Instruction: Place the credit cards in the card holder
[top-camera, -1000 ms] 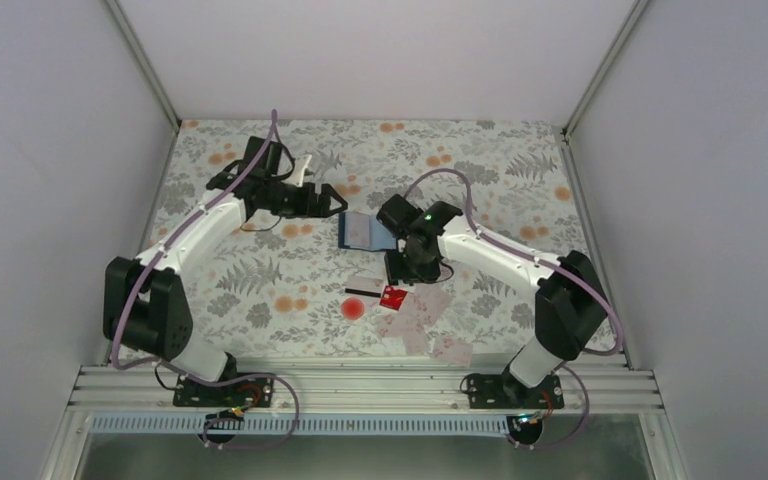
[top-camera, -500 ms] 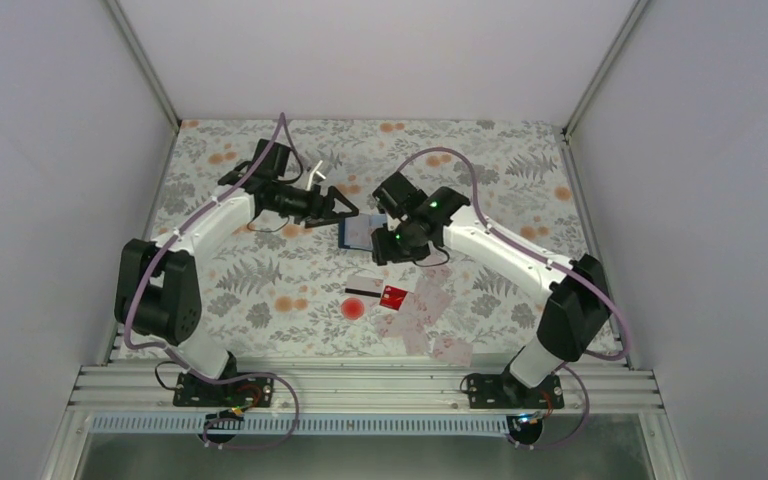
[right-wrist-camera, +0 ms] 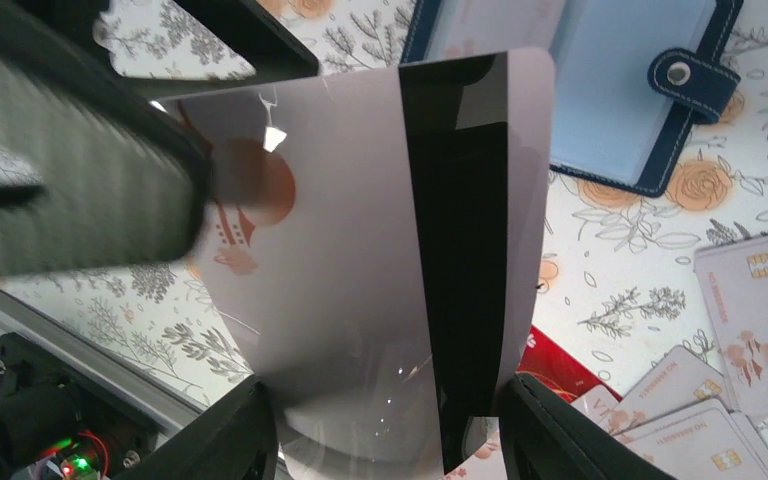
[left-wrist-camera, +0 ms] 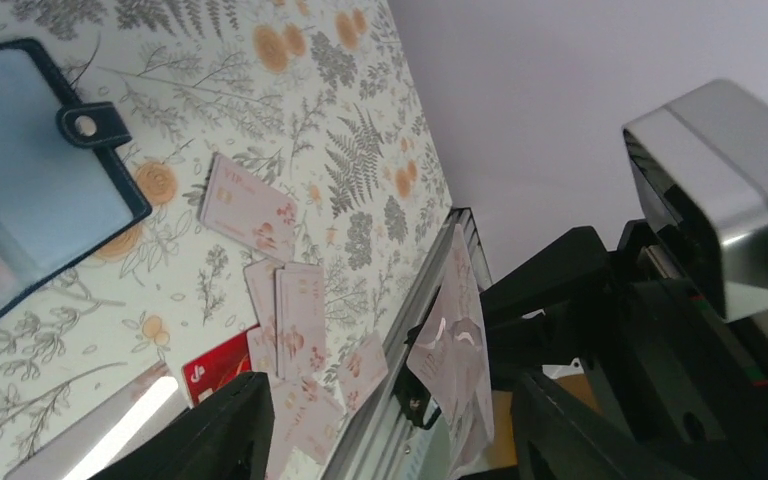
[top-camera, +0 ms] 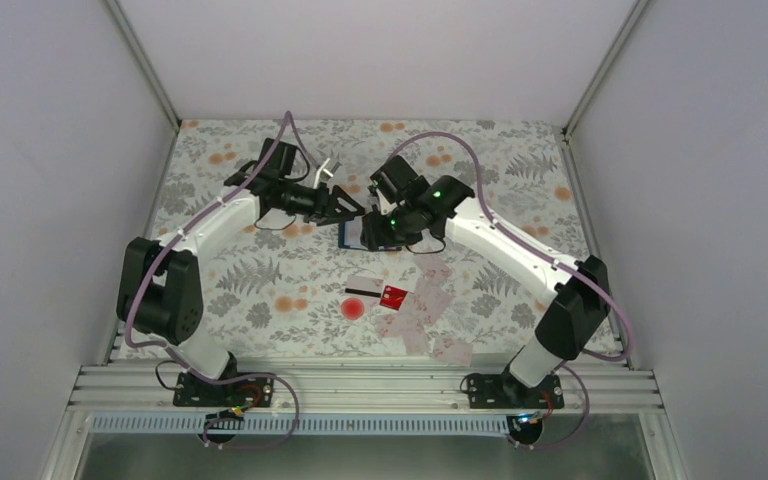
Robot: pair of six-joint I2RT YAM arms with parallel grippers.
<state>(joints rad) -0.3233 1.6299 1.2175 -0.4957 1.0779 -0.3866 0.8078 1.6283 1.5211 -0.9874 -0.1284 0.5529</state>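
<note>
Pale credit cards (left-wrist-camera: 250,210) apparently read "VIP".

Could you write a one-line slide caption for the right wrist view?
Right gripper holds a black-striped credit card over the open card holder.

1 card holder (right-wrist-camera: 620,100), 1 red card (top-camera: 394,296), 1 raised striped card (right-wrist-camera: 360,250), 1 flat striped card (top-camera: 364,285), at least 5 plain pale cards (top-camera: 427,300) (overlapping, exact count unclear), 2 arms (top-camera: 210,225).
</note>
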